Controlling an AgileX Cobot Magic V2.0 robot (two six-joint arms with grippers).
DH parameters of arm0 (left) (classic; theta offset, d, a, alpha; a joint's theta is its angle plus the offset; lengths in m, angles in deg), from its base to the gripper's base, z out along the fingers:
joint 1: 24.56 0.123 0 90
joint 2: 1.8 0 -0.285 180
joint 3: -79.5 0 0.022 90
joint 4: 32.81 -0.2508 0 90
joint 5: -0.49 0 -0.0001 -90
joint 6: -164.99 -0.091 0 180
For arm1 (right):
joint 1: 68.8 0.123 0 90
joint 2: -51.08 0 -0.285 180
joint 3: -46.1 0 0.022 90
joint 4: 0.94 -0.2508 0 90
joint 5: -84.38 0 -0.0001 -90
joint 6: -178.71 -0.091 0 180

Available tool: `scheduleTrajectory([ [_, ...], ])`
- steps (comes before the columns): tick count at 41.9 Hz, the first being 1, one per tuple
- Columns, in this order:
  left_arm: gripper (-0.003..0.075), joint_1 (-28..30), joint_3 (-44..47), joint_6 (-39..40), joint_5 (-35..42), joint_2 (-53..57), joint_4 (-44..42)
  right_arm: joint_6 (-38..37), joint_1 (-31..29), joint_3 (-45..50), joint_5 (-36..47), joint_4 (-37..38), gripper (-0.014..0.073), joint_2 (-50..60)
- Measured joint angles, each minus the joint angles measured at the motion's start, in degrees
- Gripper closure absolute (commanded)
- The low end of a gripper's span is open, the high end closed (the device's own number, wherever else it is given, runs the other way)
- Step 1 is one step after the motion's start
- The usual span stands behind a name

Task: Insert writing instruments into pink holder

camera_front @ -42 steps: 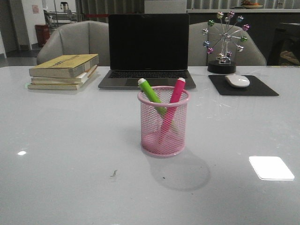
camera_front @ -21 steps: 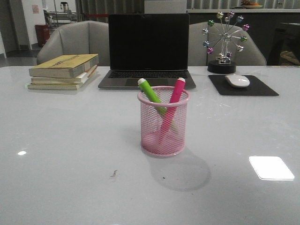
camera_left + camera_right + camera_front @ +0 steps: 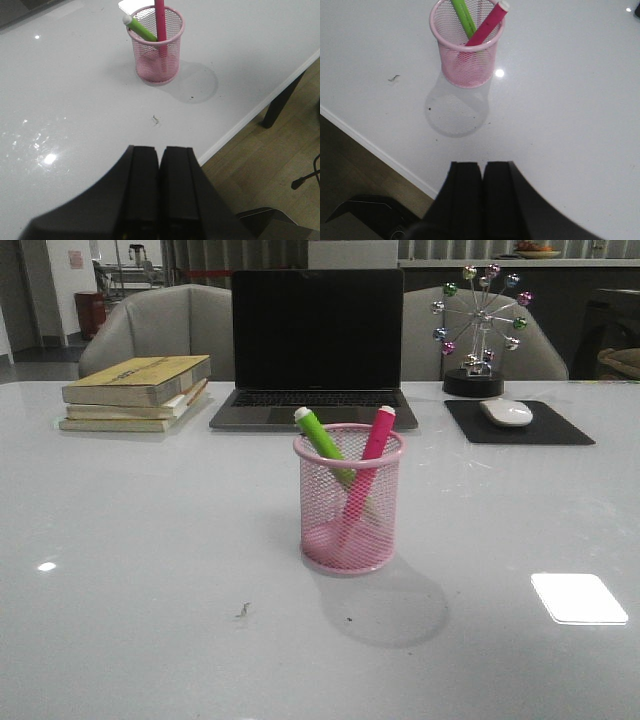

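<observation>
The pink holder (image 3: 349, 499) stands upright near the middle of the white table (image 3: 140, 570), with its shadow falling toward 5 o'clock in the front view. Both markers sit inside it, crossing each other: the green marker (image 3: 322, 444) leans toward 11 o'clock, the pink marker (image 3: 372, 452) toward 1 o'clock, whitish ends poking above the rim. Beyond the cup, at 12 o'clock, sits an open laptop (image 3: 316, 345); a stack of books (image 3: 138, 391) lies at 10 o'clock, and a mouse (image 3: 506, 412) on a dark pad at 2 o'clock. The left gripper (image 3: 159, 192) and right gripper (image 3: 482, 195) both hang well apart from the cup, fingers pressed together, holding nothing.
</observation>
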Motion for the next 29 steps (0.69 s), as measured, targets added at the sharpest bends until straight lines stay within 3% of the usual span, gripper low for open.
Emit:
scheduleTrajectory([
  [17,0.0629,1.66,0.31,0.07,0.22,2.05,-0.10,0.00,0.00,0.00,-0.10,0.00,0.0539,0.00],
  [22,0.0629,7.91,2.06,0.07,3.57,5.83,-0.39,0.00,0.00,0.00,-0.10,0.00,0.0539,0.00],
  [29,0.0629,21.20,9.50,0.07,14.50,13.59,-0.52,0.00,0.00,0.00,-0.10,0.00,0.0539,0.00],
])
